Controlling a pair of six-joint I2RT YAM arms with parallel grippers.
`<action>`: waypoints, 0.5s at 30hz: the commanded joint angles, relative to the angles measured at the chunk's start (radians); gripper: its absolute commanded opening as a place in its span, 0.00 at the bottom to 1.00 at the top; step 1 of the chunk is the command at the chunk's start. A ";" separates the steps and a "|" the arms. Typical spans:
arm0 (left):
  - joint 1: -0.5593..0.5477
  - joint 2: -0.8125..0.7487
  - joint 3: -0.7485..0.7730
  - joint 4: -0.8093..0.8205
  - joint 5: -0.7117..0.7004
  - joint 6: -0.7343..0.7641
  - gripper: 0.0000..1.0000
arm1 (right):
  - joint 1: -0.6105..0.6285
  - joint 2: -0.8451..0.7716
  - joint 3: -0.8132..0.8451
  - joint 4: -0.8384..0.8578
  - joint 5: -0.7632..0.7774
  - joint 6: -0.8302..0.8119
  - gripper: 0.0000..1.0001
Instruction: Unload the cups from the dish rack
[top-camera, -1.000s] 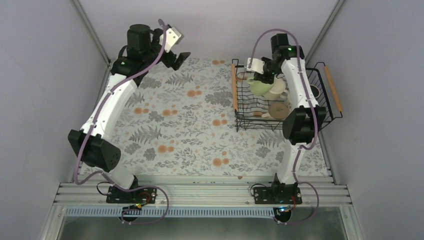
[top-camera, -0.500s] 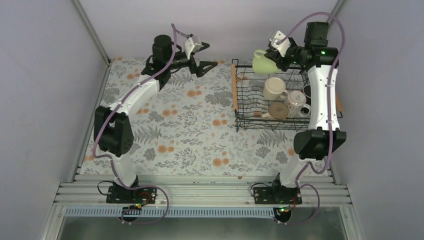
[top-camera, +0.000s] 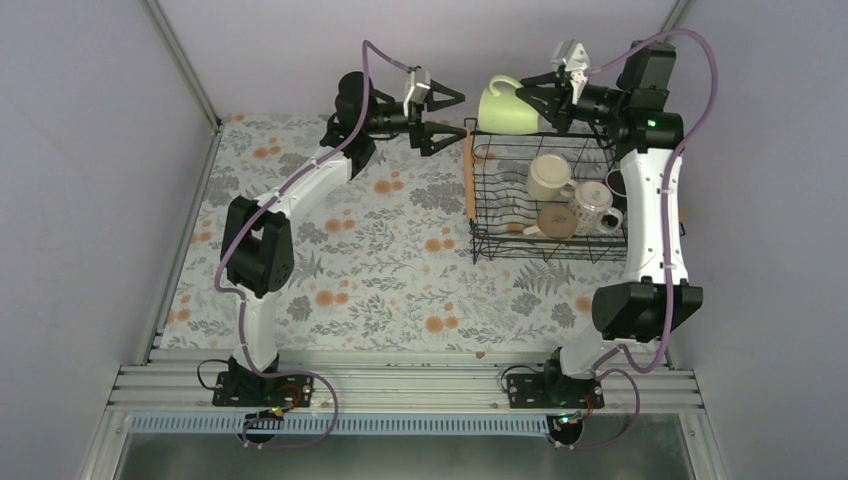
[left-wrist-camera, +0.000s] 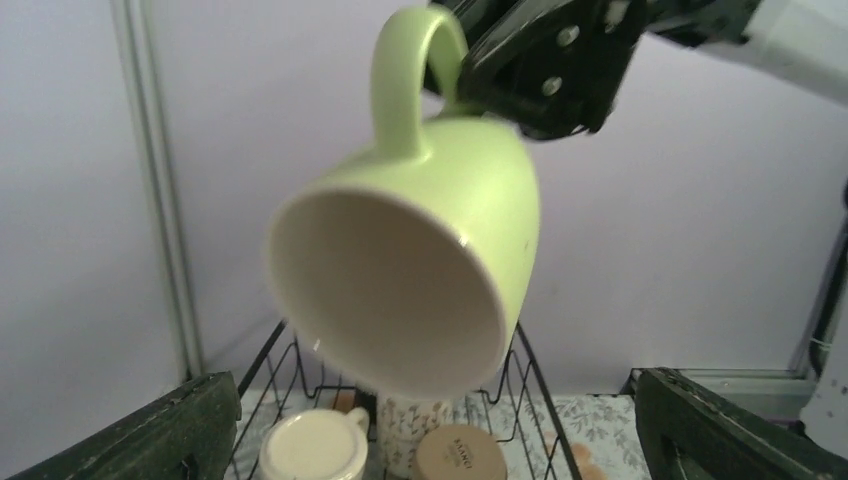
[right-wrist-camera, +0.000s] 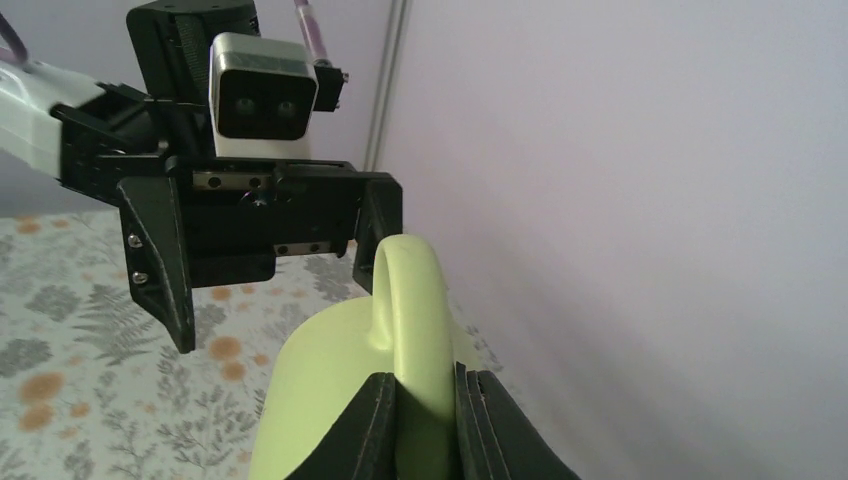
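We've got the pale green mug (top-camera: 508, 106) in the air over the far left corner of the dish rack (top-camera: 500, 245), right gripper (top-camera: 547, 100) pinched tight on its handle. Its mouth faces the left gripper (top-camera: 453, 114), which hovers just beside it with jaws wide apart. The cream cup (top-camera: 547, 176) sits in the rack.

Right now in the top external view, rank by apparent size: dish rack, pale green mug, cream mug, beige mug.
Largest: dish rack.
Next: pale green mug, but it hangs raised, nearer the camera, so its lead is unsure.
Then: cream mug.
Smallest: beige mug, by a little.
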 joint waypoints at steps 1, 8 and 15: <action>-0.019 0.038 0.051 0.149 0.097 -0.152 0.97 | -0.010 -0.028 -0.065 0.193 -0.136 0.123 0.03; -0.042 0.087 0.122 0.144 0.120 -0.202 0.97 | -0.010 -0.020 -0.094 0.234 -0.201 0.159 0.03; -0.049 0.130 0.150 0.217 0.152 -0.315 0.84 | -0.010 -0.025 -0.144 0.331 -0.218 0.208 0.03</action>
